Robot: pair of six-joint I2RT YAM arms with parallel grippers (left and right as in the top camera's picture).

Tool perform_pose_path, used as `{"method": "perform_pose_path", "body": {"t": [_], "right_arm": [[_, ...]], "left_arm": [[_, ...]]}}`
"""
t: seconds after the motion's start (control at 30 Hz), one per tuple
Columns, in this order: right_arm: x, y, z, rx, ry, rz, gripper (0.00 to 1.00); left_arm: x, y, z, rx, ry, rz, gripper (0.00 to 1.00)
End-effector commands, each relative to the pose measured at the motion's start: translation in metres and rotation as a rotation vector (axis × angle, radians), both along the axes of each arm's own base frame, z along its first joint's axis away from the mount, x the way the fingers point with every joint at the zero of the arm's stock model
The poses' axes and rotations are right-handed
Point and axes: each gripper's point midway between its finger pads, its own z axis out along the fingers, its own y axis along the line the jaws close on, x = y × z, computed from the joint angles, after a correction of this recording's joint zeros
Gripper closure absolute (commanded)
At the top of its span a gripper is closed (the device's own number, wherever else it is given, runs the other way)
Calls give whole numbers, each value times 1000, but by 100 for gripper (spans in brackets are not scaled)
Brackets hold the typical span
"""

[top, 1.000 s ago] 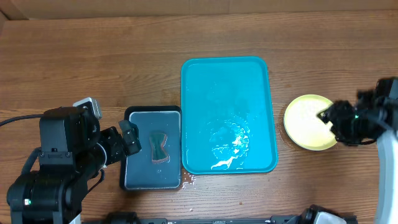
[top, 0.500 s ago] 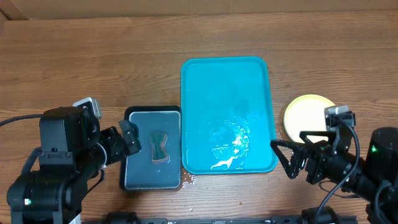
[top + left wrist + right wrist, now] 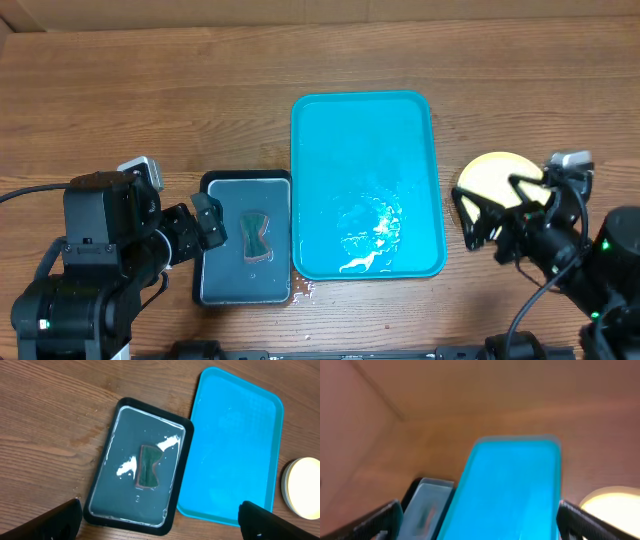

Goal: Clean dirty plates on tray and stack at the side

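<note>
The turquoise tray [image 3: 365,150] lies mid-table, wet, with nothing on it; it also shows in the left wrist view [image 3: 235,450] and, blurred, in the right wrist view [image 3: 512,490]. The yellow-rimmed plates [image 3: 490,172] lie stacked to its right; the stack also shows at the edge of the left wrist view [image 3: 302,487] and of the right wrist view [image 3: 615,510]. My right gripper [image 3: 497,215] is open and empty, hovering over the near edge of the stack. My left gripper [image 3: 205,228] is open and empty over the left rim of the dark tray.
A dark grey-black tray [image 3: 246,285] holding water and a small dark sponge [image 3: 256,234] sits left of the turquoise tray. Drops of water lie on the wood by its front right corner [image 3: 303,290]. A cardboard wall runs along the table's far edge.
My right arm swung down and left from the plate stack to the front of the table, then shifted back right and up. The left arm has not moved.
</note>
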Motion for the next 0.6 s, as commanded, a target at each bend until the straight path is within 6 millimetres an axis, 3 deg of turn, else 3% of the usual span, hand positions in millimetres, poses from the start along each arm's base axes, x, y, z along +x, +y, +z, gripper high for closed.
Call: {"method": "perform_pose_path", "body": {"t": [0.0, 0.13, 0.33, 0.43, 0.57], "right_arm": [[8, -15, -24, -33, -69, -89, 0], [-4, -19, -61, -33, -87, -100, 0], [-8, -39, -93, -36, -186, -201, 0], [-12, -46, -126, -38, -195, -233, 0], [-7, -50, -140, -30, -249, -254, 0]], "left_arm": [[1, 1, 6, 6, -21, -9, 0], [1, 1, 6, 6, -21, -9, 0], [1, 1, 6, 6, -21, -9, 0], [1, 1, 6, 6, -21, -9, 0], [1, 1, 6, 6, -21, -9, 0]]}}
